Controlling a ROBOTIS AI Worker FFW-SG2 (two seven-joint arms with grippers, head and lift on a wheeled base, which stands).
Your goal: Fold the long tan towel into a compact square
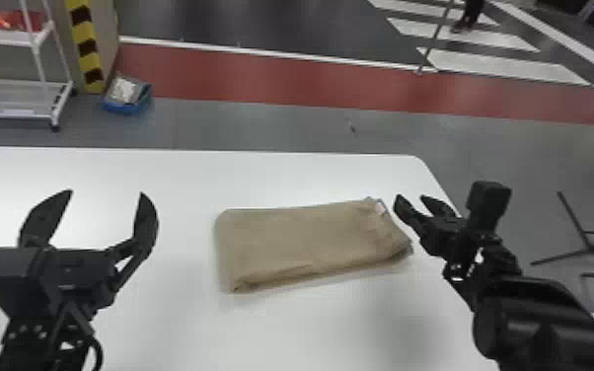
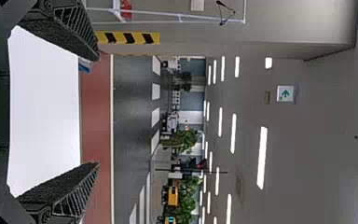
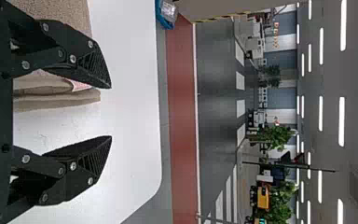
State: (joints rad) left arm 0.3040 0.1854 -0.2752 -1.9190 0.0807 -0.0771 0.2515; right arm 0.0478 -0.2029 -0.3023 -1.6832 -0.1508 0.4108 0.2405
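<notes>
Tan towel (image 1: 311,241): lies flat on the white bench (image 1: 163,172), between the two pincers and nearer the right one. Shape is a folded oblong, longer from side to side than from front to back; not square. Left end is fairly straight. Right end is uneven, with a small white label (image 1: 380,208) at its far corner. The right wrist view shows stacked layers along an edge; their number cannot be counted reliably.

Left pincer (image 1: 106,193): over the bench, well apart from the towel on its left side. Fingers spread wide, nothing between them.

Right pincer (image 1: 411,198): just beside the towel's right end, close to the bench's right edge. Fingers spread, holding nothing. Its height above the bench is hard to judge from the head view.

Surroundings: past the bench, a white rack (image 1: 7,37) stands at left, next to a yellow-and-black striped column (image 1: 86,49). A blue container (image 1: 128,106) sits on the floor near the column's foot. A red floor band (image 1: 261,79) runs across behind. Black stand legs (image 1: 592,244) rest on the floor to the right.
</notes>
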